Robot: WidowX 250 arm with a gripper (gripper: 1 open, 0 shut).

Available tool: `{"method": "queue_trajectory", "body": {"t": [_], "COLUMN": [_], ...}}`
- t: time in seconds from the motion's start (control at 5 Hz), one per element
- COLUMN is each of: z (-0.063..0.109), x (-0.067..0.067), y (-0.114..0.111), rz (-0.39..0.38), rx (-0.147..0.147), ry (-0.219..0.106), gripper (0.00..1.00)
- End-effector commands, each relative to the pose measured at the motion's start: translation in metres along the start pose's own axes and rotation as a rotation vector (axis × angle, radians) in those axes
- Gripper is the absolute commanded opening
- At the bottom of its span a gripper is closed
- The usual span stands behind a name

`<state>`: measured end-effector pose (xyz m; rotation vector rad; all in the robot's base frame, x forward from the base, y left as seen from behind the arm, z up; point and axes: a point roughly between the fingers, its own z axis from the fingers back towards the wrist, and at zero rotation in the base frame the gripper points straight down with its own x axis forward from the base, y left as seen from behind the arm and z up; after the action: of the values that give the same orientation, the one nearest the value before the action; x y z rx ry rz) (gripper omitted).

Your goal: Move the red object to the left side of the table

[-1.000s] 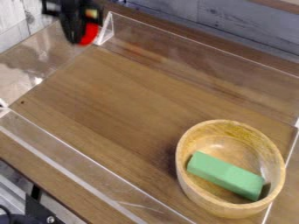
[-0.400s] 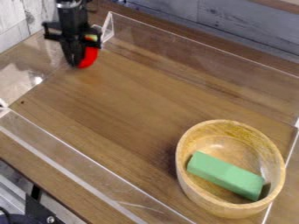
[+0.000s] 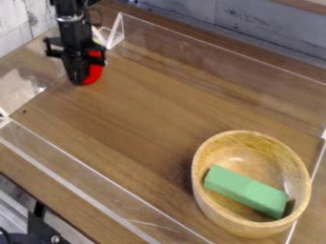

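The red object (image 3: 86,71) is a small round bright-red toy, low over the brown wood-grain table (image 3: 152,124) at its far left. My gripper (image 3: 80,63) points straight down with its black fingers shut on the red object, which hangs between them. Only part of the toy shows, to the right of the fingers. Whether it touches the tabletop I cannot tell.
A round light wooden bowl (image 3: 208,157) stands at the near right and holds a green rectangular block (image 3: 247,192). Low clear plastic walls (image 3: 216,50) edge the table. A clear triangular bracket (image 3: 114,30) stands just behind the gripper at the far left corner.
The gripper has come down with the red object, from the top of the picture to just above the tabletop. Bowl and block have not moved.
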<state>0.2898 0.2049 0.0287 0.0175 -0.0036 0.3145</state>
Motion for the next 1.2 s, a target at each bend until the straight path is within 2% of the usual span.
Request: {"method": "queue_trajectory", "body": {"t": [0.0,0.4,0.8,1.0], "z": [-0.001,-0.005,-0.006,-0.006], "x": [0.006,0.013,0.015,0.014], "y": [-0.006,0.004,0.003,-0.003], "rz": [-0.011,-0.114,-0.227,-0.208], "rx": [-0.01,-0.06,-0.114,-0.144], "ry": [-0.01,0.027,0.068,0.085], "gripper": [0.0,0.0,0.0,0.0]}}
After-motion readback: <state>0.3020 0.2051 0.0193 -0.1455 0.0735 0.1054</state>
